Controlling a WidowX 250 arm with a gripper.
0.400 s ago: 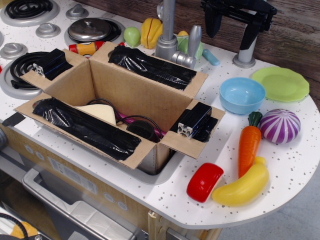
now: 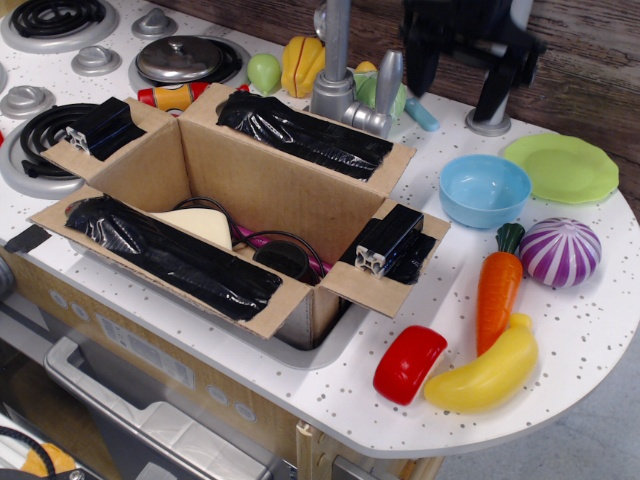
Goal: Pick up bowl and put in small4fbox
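Fruit sits nearest me at the lower right of the frame: a yellow banana (image 2: 487, 375) on the speckled white desk (image 2: 590, 330), with a red pepper-like piece (image 2: 410, 363) just beside it on the left. An orange carrot (image 2: 497, 289) lies lengthwise behind them, its tip meeting the banana, and a purple onion (image 2: 559, 251) stands to the carrot's right.

Filling the centre and left of the frame I see the small4fbox (image 2: 240, 200), open, its four cardboard flaps spread outward and carrying black tape and black blocks. Inside it I can make out a pale curved piece, a dark cable and something pink; I cannot tell more than that.

Behind the carrot, right of centre, the bowl (image 2: 485, 190) rests upright on the desk, light blue and empty, clear of the box's right flap and well apart from the box opening. A lime-green plate (image 2: 561, 168) lies just beside it, further right and a little further back.

Toward the top centre a grey faucet (image 2: 340, 70) rises behind the box, with a yellow toy vegetable (image 2: 300, 62) and a small green fruit (image 2: 264, 72) to its left. Stove burners (image 2: 55, 20) and a pot lid (image 2: 180, 58) fill the upper left.

At the top of the frame, right of centre, my pincer (image 2: 455, 65) hangs above and behind the bowl, touching nothing. It is black and blurred; its two fingers stand wide apart with nothing between them.
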